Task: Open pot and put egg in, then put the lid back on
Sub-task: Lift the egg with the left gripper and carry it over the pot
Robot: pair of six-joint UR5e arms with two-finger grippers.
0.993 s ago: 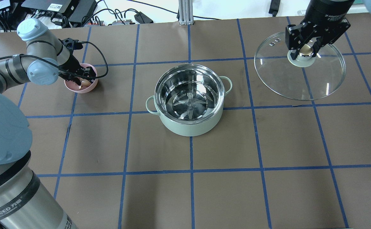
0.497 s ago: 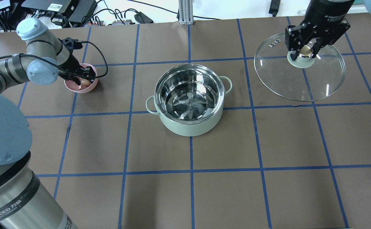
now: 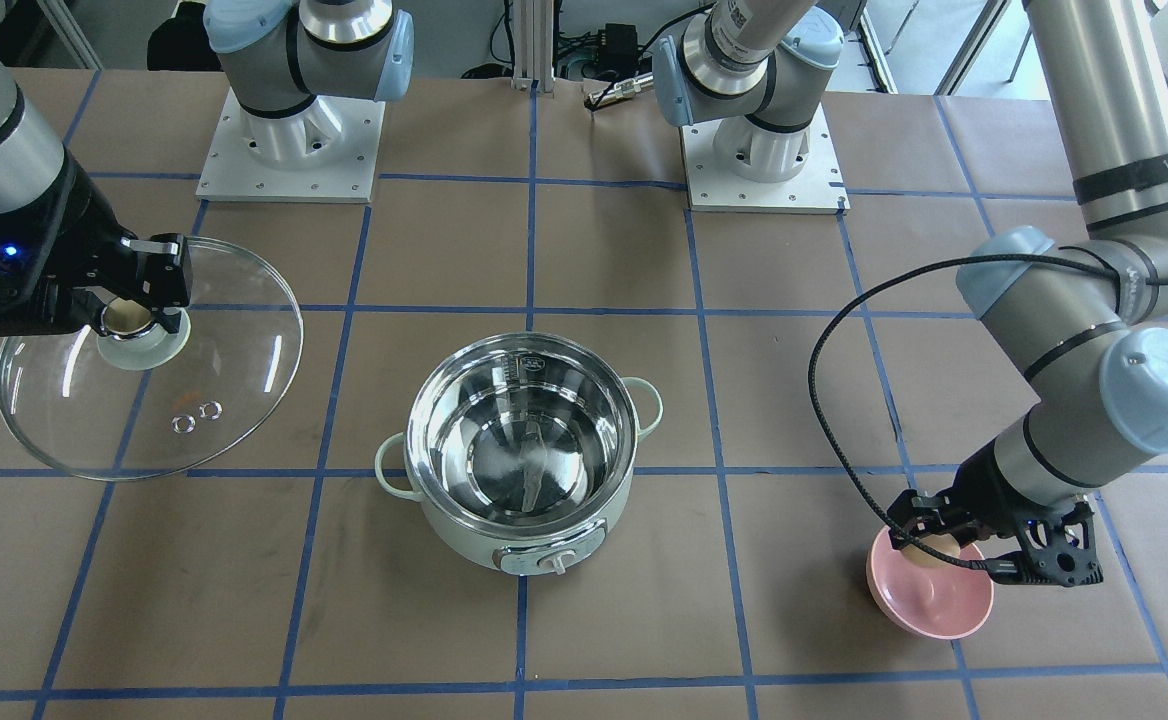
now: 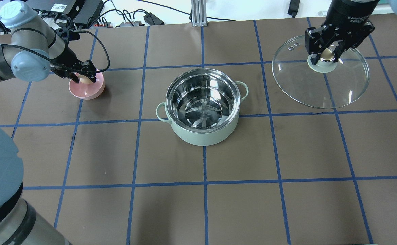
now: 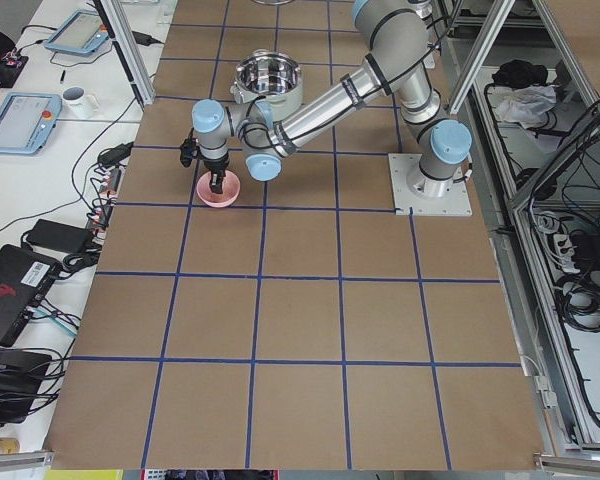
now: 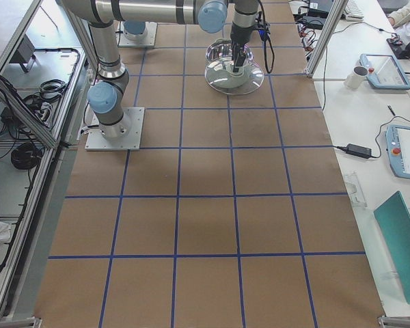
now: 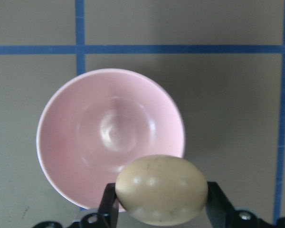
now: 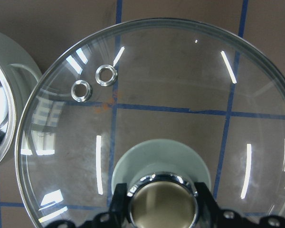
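Brown paper crossed with blue tape covers the worktop [image 3: 644,620], and in the front-facing view the pot [image 3: 464,540] stands near its middle, uncovered, its steel inside showing; on that view's right the left claw [image 3: 929,545] is clamped on the egg [image 3: 934,552] just above the pink bowl [image 3: 934,603]; on its left the right claw [image 3: 129,318] grips the tan knob [image 3: 126,314] of the lid [image 3: 234,370], well apart from the pot. Overhead, the egg hangs over the bowl's far rim; the lid is to the pot's right and farther back, and its rim is clear of the worktop. From the table's left end, the left arm [image 5: 310,100] reaches down over the bowl, the pot beyond it; from the right end, the right arm [image 6: 150,10] is over the lid. The left wrist camera shows the egg pinched between both fingers [image 7: 109,204], apart from the bowl beneath; the right wrist camera shows the knob squeezed from both sides, two vent rings [image 8: 106,74] in the glass, and the pot's rim at the left edge.
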